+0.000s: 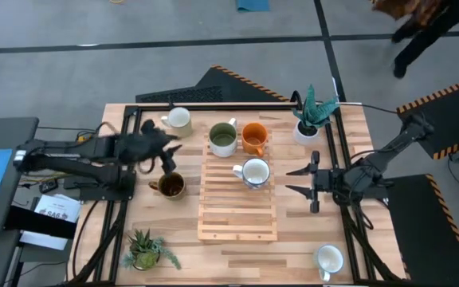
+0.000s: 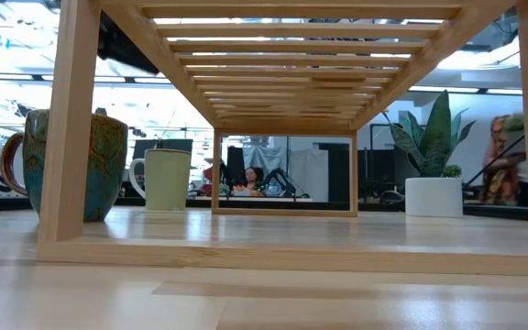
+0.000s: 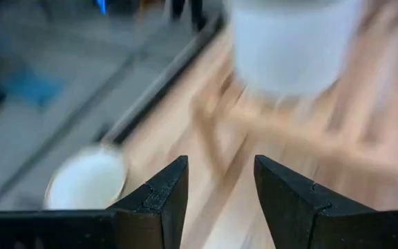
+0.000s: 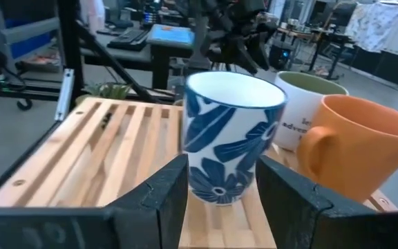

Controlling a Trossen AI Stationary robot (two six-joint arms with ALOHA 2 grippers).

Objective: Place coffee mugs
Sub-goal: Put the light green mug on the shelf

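Note:
Three mugs stand on the slatted wooden rack [image 1: 237, 211]: an olive-green one [image 1: 223, 137], an orange one [image 1: 253, 137] and a white one with blue flowers [image 1: 255, 171]. A pale mug [image 1: 179, 119] and a dark brown mug [image 1: 170, 185] stand on the table left of the rack, and a white mug [image 1: 329, 257] stands at the near right. My left gripper [image 1: 164, 151] is blurred, between the pale and the brown mug. It is open and empty [image 3: 221, 187]. My right gripper [image 1: 301, 182] is open and level, right of the rack. It points at the flowered mug [image 4: 233, 138] without touching it.
A white pot with a teal plant [image 1: 309, 123] stands at the far right, and a small pot with a spiky green plant [image 1: 144, 251] at the near left. A black frame rail [image 1: 329, 199] runs along the right of the rack. A person [image 1: 429, 24] stands beyond the far right corner.

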